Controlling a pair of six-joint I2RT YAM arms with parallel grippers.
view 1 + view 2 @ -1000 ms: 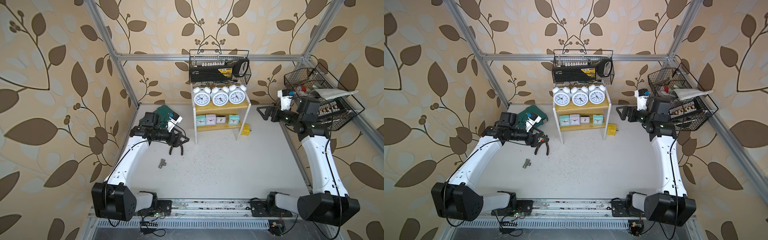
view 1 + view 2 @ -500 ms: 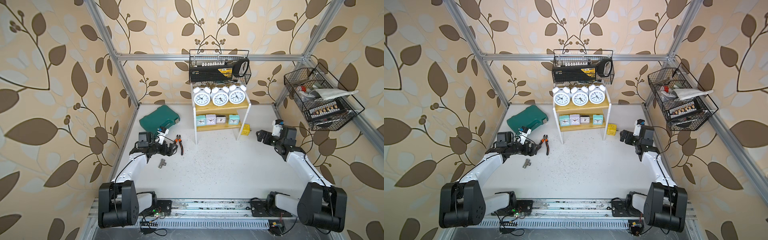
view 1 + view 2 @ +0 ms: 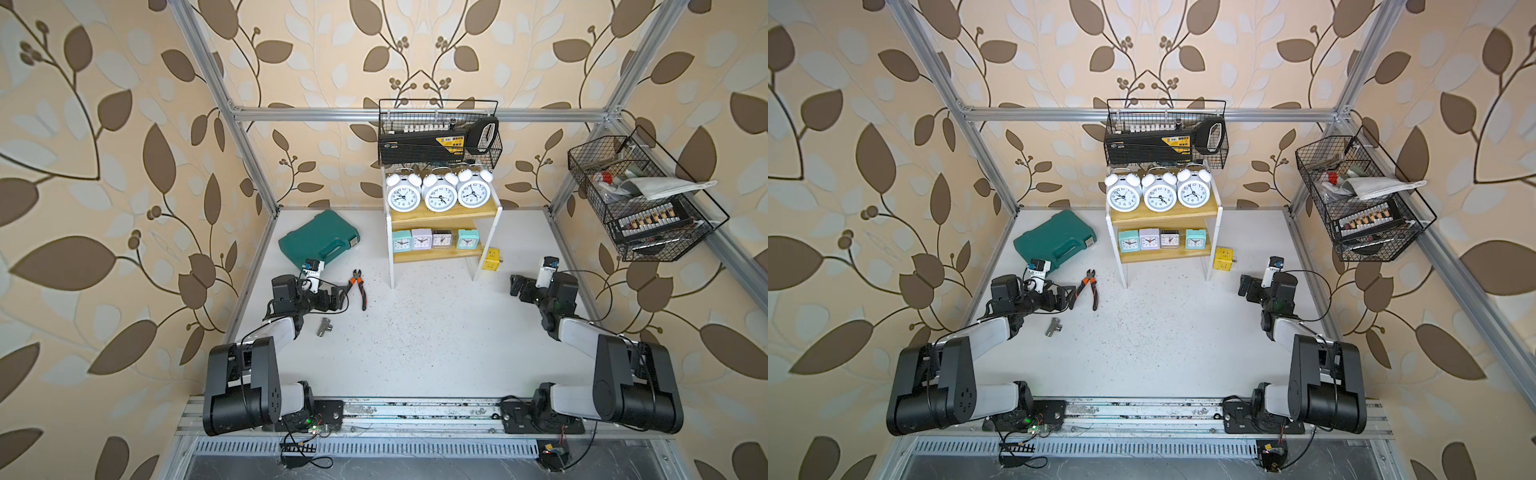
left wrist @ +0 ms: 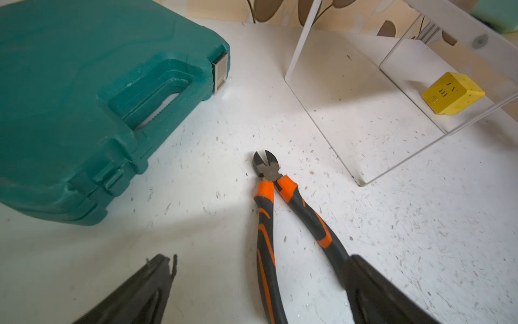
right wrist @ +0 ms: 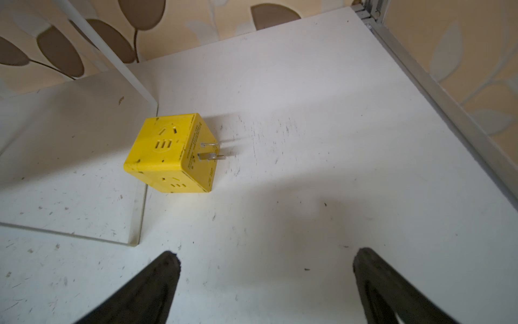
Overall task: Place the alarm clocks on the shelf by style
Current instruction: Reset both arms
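Observation:
The shelf (image 3: 486,206) stands at the back middle of the table in both top views. Three round white twin-bell alarm clocks (image 3: 439,196) (image 3: 1160,195) line its upper board. Several small square clocks (image 3: 421,239) (image 3: 1149,239) in mint, lilac, clear and teal stand in a row on the lower board. My left gripper (image 3: 337,297) (image 4: 260,256) is open, low at the left, over the handles of orange-black pliers (image 4: 266,168) without gripping them. My right gripper (image 3: 517,286) (image 5: 266,252) is open and empty, low at the right, short of the yellow cube (image 5: 168,151).
A teal tool case (image 3: 318,239) lies left of the shelf. A small metal fitting (image 3: 325,327) sits near my left arm. The yellow cube (image 3: 490,259) rests by the shelf's right panel. Black wire baskets hang on the back wall (image 3: 438,137) and right wall (image 3: 640,199).
Both arms have drawn back from beside the shelf and folded down low at the table's sides. The left gripper's jaws have spread wider. The clocks have not moved.

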